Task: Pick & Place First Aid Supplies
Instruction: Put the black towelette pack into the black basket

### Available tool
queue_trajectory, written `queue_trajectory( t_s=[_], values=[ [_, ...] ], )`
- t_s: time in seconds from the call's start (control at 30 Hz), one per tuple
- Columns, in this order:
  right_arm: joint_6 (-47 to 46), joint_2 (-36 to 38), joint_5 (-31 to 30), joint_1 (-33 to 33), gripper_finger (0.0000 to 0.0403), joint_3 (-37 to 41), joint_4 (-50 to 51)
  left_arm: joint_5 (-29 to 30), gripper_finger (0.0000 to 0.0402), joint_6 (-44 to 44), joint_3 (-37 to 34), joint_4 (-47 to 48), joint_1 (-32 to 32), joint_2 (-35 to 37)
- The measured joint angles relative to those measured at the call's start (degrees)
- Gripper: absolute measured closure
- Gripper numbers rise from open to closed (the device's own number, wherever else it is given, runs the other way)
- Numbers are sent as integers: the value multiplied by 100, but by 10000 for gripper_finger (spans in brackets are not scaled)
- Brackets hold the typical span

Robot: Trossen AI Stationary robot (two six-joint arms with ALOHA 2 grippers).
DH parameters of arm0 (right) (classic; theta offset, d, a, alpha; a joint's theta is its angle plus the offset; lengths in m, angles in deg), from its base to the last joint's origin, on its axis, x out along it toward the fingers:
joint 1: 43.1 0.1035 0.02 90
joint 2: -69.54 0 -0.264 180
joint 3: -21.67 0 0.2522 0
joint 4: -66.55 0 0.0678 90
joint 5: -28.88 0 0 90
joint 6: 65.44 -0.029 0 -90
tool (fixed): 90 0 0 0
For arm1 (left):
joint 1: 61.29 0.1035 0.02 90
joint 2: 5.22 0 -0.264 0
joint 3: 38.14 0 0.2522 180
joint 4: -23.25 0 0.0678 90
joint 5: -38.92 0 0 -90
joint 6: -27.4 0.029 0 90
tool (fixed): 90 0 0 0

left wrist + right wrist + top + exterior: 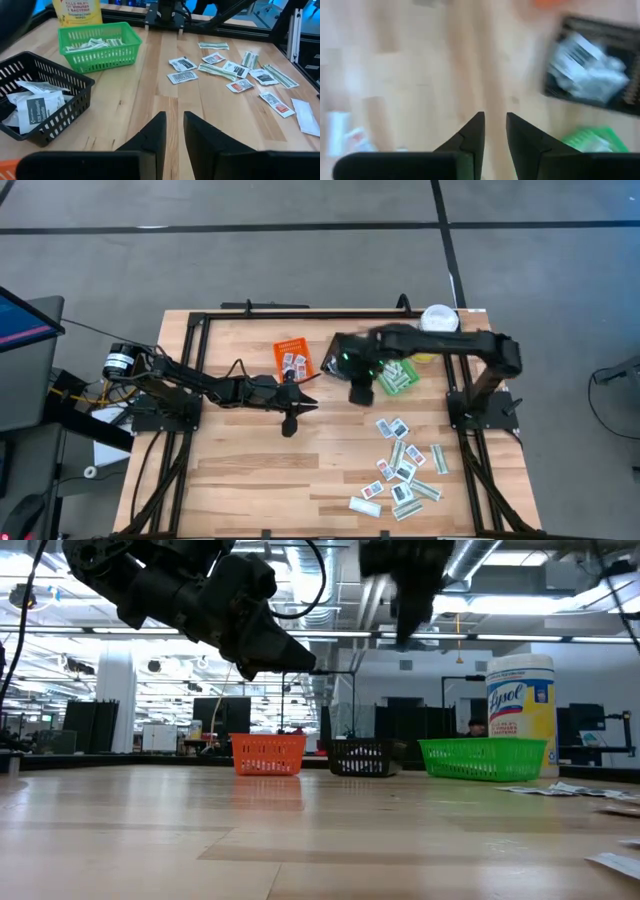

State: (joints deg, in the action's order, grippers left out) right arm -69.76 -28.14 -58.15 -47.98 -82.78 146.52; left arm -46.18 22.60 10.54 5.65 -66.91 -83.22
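**Empty right gripper on the move above the bins**

Nearest the lens, the right gripper (494, 131) shows its fingers a narrow slot apart with nothing between them, swinging over bare table (250, 470) near the black bin (592, 75), which already holds white packets. Over on the left, the left gripper (173, 136) hangs mid-table, fingers also slightly apart and empty, just waiting. The loose packets (402, 470) lie scattered on the right side of the table, well apart from both grippers; more sit in the orange bin (293, 358) and green bin (398, 377). The risk now: those flat packets overlap, so a hurried pinch could lift two or slide off one. The right arm also swings close to the left gripper, so a clip is possible.
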Motion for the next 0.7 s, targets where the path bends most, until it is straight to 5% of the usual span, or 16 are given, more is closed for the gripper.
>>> queue_trajectory(
  t_s=[0.17,0.5,0.7],
  values=[
    [-325,598,1,1078,329,362,-590,-25,334,-25,-2,75,-9,0],
    [-2834,2035,-427,2141,330,3833,-2319,-22,334,-322,-4,92,-117,0],
    [-4306,2375,-509,2341,330,5093,-2462,-17,334,-321,-4,89,-114,0]
  ],
)
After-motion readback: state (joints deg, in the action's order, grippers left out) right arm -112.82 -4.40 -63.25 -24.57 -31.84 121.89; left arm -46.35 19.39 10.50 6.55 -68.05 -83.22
